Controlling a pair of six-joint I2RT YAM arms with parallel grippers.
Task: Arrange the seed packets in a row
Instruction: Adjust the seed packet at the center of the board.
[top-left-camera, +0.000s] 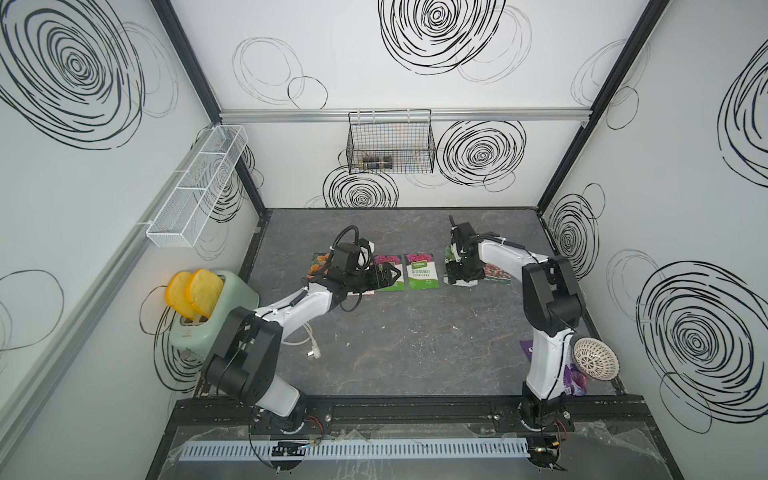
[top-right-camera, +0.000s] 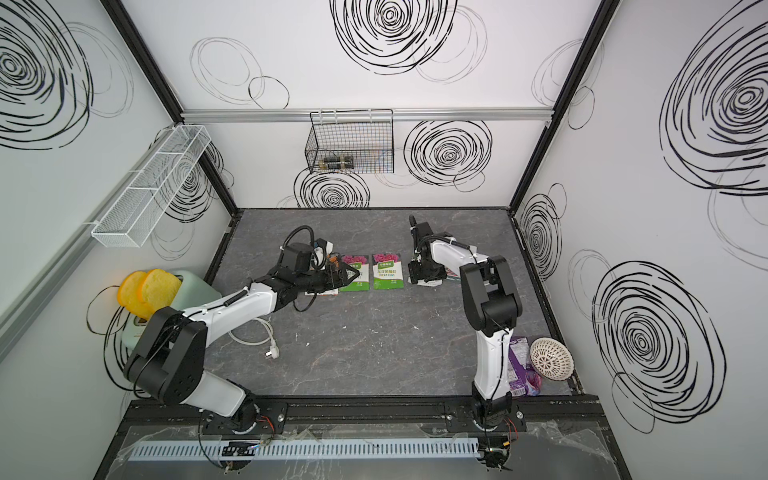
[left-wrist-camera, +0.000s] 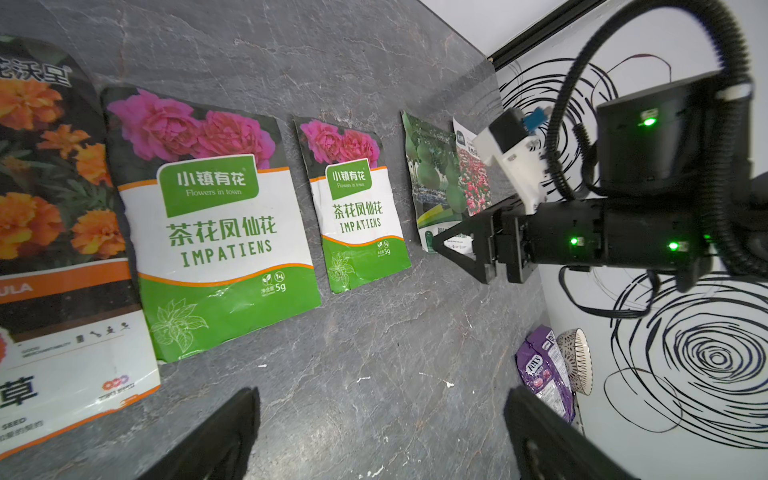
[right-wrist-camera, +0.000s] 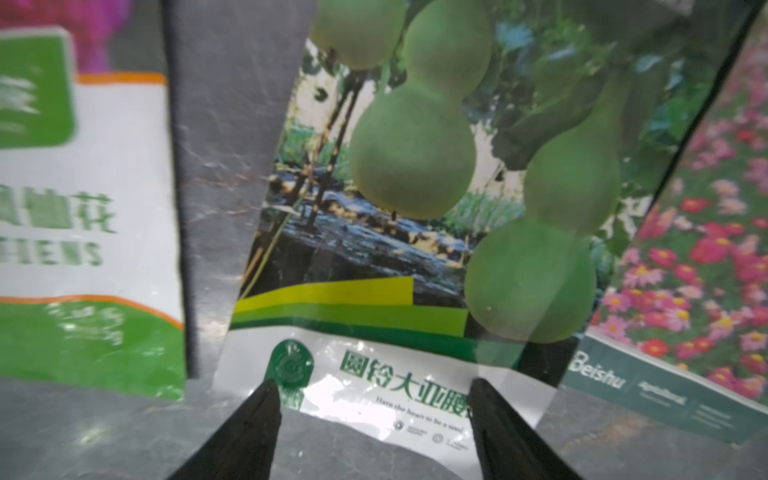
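- The seed packets (top-left-camera: 422, 272) lie in a line across the far half of the grey table (top-left-camera: 415, 353). The table looks like smooth stone with thin pale cracks.
- Each packet is a flat, shiny rectangle with soft, crinkly edges.
- At the robot's left end is the orange-flower packet (left-wrist-camera: 54, 249). It has an orange band and a white bottom part.
- Next come the first pink-flower packet (left-wrist-camera: 216, 232) and the second pink-flower packet (left-wrist-camera: 357, 208). Both are green and white, with a strip of bare table between them.
- Then comes the green-fruit packet (right-wrist-camera: 415, 166), with smooth, pear-shaped gourds on it. It sits a bit crooked.
- Its side meets the red flower-field packet (right-wrist-camera: 706, 249) and seems to lie a little over that packet's edge.
- The left gripper (top-right-camera: 347, 276) hangs over bare table just in front of the pink-flower packets. Its two black fingers (left-wrist-camera: 224, 436) stand far apart with nothing between them.
- The right gripper (right-wrist-camera: 374, 399) points down at the white bottom strip of the green-fruit packet. Its pointed black fingers are spread apart, both over that strip. I cannot tell if the tips touch the shiny film.
- Near the right arm's base lie a crinkled purple snack pouch (top-right-camera: 519, 365) and a round white bowl (top-right-camera: 550, 359) full of little holes.
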